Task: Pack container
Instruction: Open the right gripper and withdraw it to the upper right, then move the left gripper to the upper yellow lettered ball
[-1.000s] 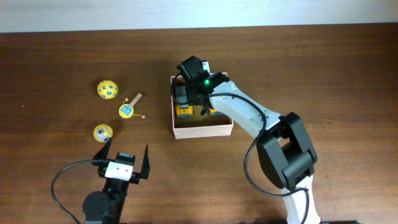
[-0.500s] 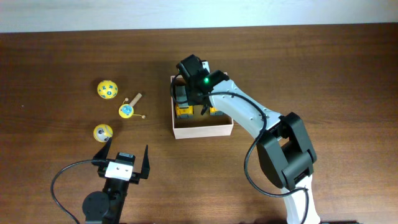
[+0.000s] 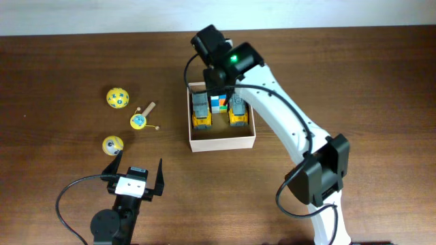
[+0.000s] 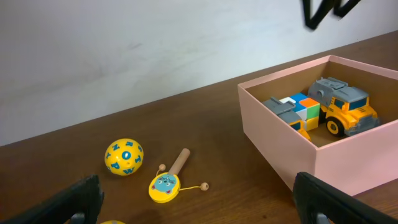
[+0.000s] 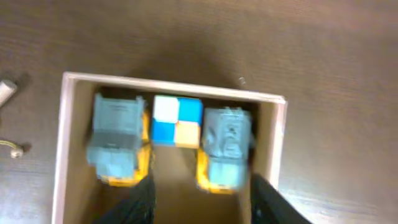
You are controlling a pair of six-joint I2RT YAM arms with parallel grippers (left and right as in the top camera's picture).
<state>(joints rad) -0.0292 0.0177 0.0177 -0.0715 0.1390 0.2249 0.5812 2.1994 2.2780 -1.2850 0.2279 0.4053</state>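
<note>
The container (image 3: 223, 141) is a square pale box at the table's middle. In it lie two grey-and-yellow toy trucks (image 3: 200, 110) (image 3: 237, 109) and a coloured cube (image 3: 218, 102) between them. The box also shows in the left wrist view (image 4: 280, 146) and in the right wrist view (image 5: 63, 149). My right gripper (image 5: 199, 202) is open and empty, raised above the box. My left gripper (image 4: 199, 199) is open and empty, raised near the front edge. Two yellow balls (image 3: 116, 97) (image 3: 112, 144) and a yellow rattle drum (image 3: 140, 120) lie on the table to the left.
The dark wooden table (image 3: 354, 82) ends at a pale wall at the back. The right arm (image 3: 286, 116) reaches over the box's right side. A black cable (image 3: 68, 197) loops beside the left arm's base.
My right gripper has lifted up and back out of the box, open and empty; both trucks and the cube now show in the box. The left arm has not moved.
</note>
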